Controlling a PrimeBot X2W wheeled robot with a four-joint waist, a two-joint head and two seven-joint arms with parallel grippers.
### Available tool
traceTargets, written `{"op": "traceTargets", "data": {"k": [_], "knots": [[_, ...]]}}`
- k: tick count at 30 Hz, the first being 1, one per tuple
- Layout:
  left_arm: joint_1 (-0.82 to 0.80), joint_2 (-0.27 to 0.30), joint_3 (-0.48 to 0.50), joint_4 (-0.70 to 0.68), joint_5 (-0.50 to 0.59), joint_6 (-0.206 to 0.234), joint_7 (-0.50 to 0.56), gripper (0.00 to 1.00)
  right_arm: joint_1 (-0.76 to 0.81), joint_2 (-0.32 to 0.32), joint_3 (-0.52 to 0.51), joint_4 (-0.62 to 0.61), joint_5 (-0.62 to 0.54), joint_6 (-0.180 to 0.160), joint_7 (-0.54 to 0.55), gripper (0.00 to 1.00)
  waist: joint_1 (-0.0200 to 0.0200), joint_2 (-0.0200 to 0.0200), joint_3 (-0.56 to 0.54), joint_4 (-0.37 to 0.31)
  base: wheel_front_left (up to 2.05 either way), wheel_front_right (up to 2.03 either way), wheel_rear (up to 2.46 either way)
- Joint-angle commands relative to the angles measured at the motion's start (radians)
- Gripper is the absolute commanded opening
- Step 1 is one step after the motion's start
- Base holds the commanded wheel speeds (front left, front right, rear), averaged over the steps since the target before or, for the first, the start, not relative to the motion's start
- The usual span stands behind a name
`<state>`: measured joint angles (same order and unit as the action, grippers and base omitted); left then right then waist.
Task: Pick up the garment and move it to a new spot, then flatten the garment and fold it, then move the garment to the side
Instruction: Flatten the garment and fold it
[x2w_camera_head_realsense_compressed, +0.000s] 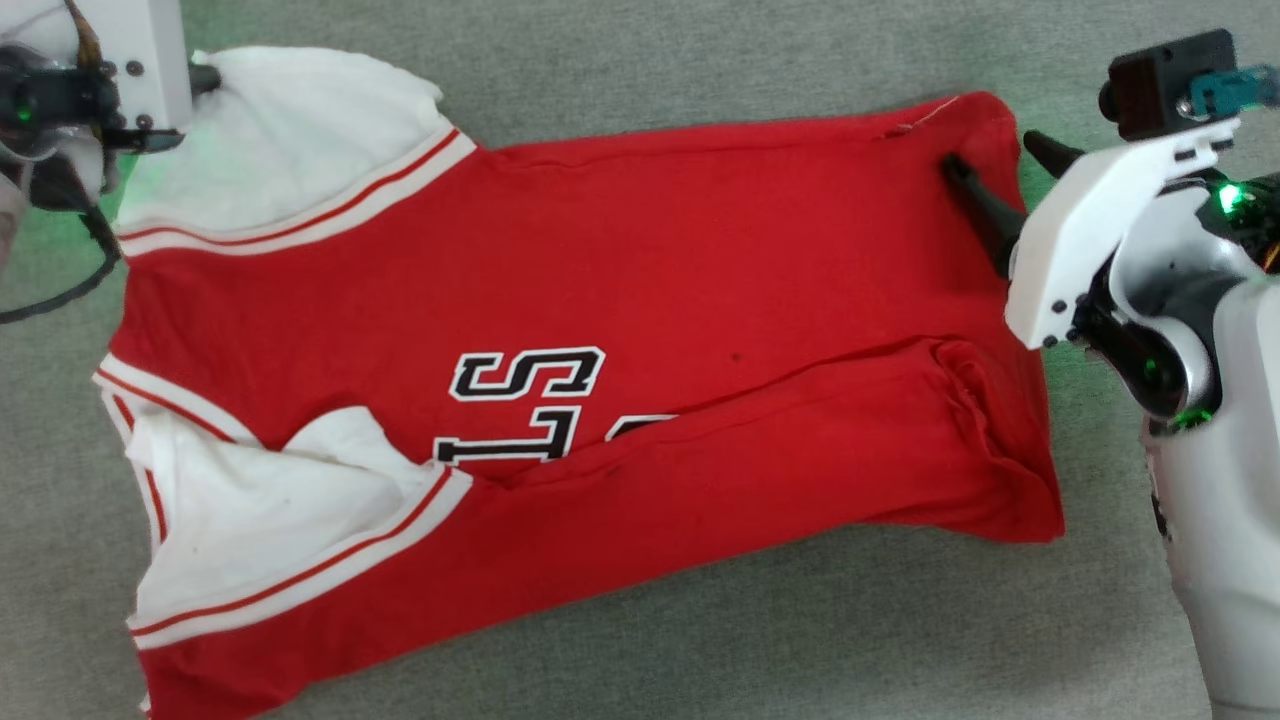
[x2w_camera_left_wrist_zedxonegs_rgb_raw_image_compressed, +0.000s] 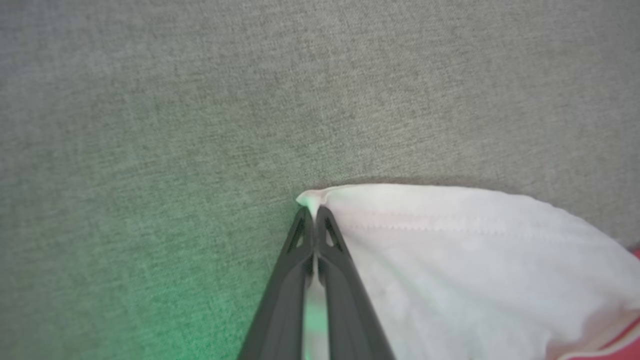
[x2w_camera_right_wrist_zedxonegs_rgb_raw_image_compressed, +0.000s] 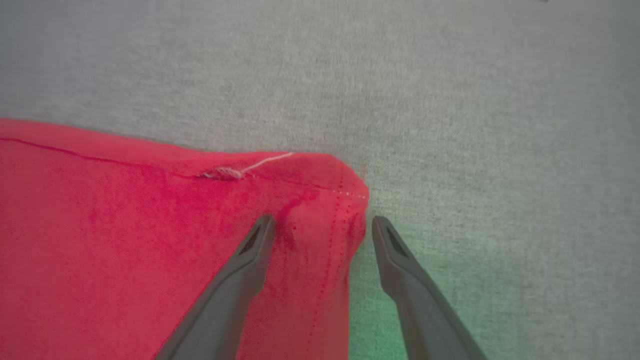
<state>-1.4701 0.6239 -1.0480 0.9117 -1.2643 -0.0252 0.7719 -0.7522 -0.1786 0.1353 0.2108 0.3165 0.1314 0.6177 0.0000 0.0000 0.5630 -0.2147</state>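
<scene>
shirt (x2w_camera_head_realsense_compressed: 640, 290): spread flat on the grey cloth surface (x2w_camera_head_realsense_compressed: 700, 650), its near side folded over and half covering the lettering.
left gripper (x2w_camera_left_wrist_zedxonegs_rgb_raw_image_compressed: 314, 211): closed, pinching the tip of the far white sleeve (x2w_camera_left_wrist_zedxonegs_rgb_raw_image_compressed: 450, 260).
right gripper (x2w_camera_right_wrist_zedxonegs_rgb_raw_image_compressed: 322, 225): fingers wide apart, straddling the red hem corner; one finger lies on the cloth, the other seemingly just off its edge.

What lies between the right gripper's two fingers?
A red corner of the garment; the open right gripper straddles it, as the right wrist view shows.
</scene>
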Motion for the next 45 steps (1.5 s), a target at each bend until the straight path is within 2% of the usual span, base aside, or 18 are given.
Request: {"op": "traceTargets", "data": {"k": [1, 6, 7, 8, 13, 21, 27, 33, 37, 39, 45], "knots": [[0.064, -0.024, -0.025, 0.004, 0.002, -0.004, 0.017, 0.00, -0.029, -0.001, 0.005, 0.031, 0.014, -0.002, 0.028, 1.00, 0.0000, 0.0000, 0.003, 0.008, 0.00, 0.00, 0.00], [0.062, -0.024, -0.020, 0.000, 0.000, -0.008, 0.002, 0.00, -0.082, -0.003, 0.042, 0.131, 0.050, -0.001, 0.119, 1.00, 0.0000, 0.0000, 0.004, 0.015, 0.00, 0.00, 0.00], [0.063, -0.025, -0.018, 0.000, -0.002, -0.009, -0.002, 0.00, -0.090, -0.003, 0.048, 0.148, 0.059, -0.001, 0.136, 0.38, 0.0000, 0.0000, 0.003, 0.017, 0.00, 0.00, 0.00], [0.064, -0.027, -0.016, -0.001, -0.004, -0.009, -0.006, 0.00, -0.099, -0.005, 0.055, 0.161, 0.065, -0.001, 0.148, 0.00, 0.0000, 0.0000, 0.002, 0.018, 0.00, 0.00, 0.00], [0.060, -0.031, -0.004, -0.001, -0.007, -0.019, -0.039, 0.00, -0.125, -0.024, 0.065, 0.193, 0.075, -0.002, 0.161, 0.00, 0.0000, 0.0000, -0.021, 0.033, 0.00, 0.00, 0.00], [0.032, -0.043, 0.016, -0.008, -0.011, -0.050, -0.099, 0.00, -0.115, -0.087, 0.068, 0.185, 0.083, -0.002, 0.113, 0.00, 0.0000, 0.0000, -0.092, 0.090, 0.00, 0.00, 0.00], [0.030, -0.045, 0.010, -0.036, -0.005, -0.081, -0.119, 0.00, -0.075, -0.155, 0.084, 0.144, 0.109, -0.002, 0.096, 0.00, 0.0000, 0.0000, -0.152, 0.149, 0.00, 0.00, 0.00], [0.061, -0.031, -0.011, -0.106, 0.008, -0.090, -0.110, 0.00, 0.002, -0.224, 0.086, 0.064, 0.146, -0.002, 0.112, 0.00, 0.0000, 0.0000, -0.212, 0.206, 0.00, 0.00, 0.00], [0.093, -0.009, -0.021, -0.178, 0.009, -0.077, -0.106, 0.00, 0.054, -0.257, 0.074, 0.010, 0.163, -0.002, 0.131, 0.00, 0.0000, 0.0000, -0.240, 0.233, 0.00, 0.00, 0.00], [0.120, 0.014, -0.025, -0.241, 0.007, -0.057, -0.106, 0.00, 0.094, -0.279, 0.067, -0.027, 0.173, -0.002, 0.146, 0.00, 0.0000, 0.0000, -0.256, 0.249, 0.00, 0.00, 0.00], [0.238, 0.121, -0.034, -0.505, -0.018, 0.051, -0.086, 0.00, 0.228, -0.326, 0.012, -0.144, 0.212, -0.002, 0.208, 0.00, 0.0000, 0.0000, -0.289, 0.285, 0.00, 0.00, 0.00]]}}
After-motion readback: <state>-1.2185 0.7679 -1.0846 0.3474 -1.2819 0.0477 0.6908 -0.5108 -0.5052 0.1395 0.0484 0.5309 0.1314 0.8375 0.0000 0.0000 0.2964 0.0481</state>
